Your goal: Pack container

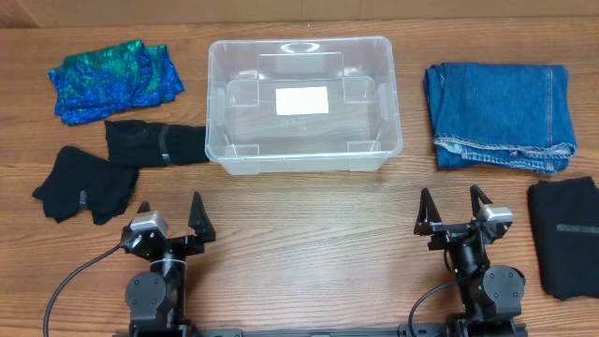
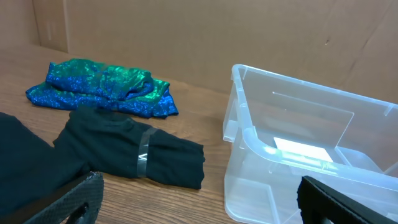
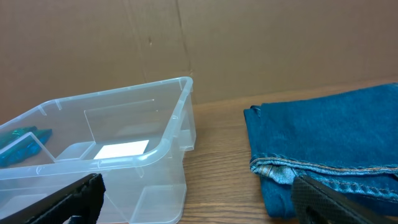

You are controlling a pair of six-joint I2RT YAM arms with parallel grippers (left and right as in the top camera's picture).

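Observation:
The clear plastic container (image 1: 388, 103) sits at the table's far middle, empty, with a white label on its bottom. It also shows in the left wrist view (image 2: 249, 134) and the right wrist view (image 3: 168, 140). My left gripper (image 1: 171, 213) is open and empty near the front edge, left of the container. My right gripper (image 1: 456, 206) is open and empty at the front right. Folded blue jeans (image 1: 501, 114) lie right of the container. A blue-green sequined cloth (image 1: 112, 80), a rolled black garment (image 1: 154, 142) and another black garment (image 1: 82, 183) lie to its left.
A folded black garment (image 1: 566, 234) lies at the right edge near my right arm. The jeans show in the right wrist view (image 3: 329, 143). The rolled black garment (image 2: 137, 149) and sequined cloth (image 2: 102, 84) show in the left wrist view. Cardboard walls stand behind the table.

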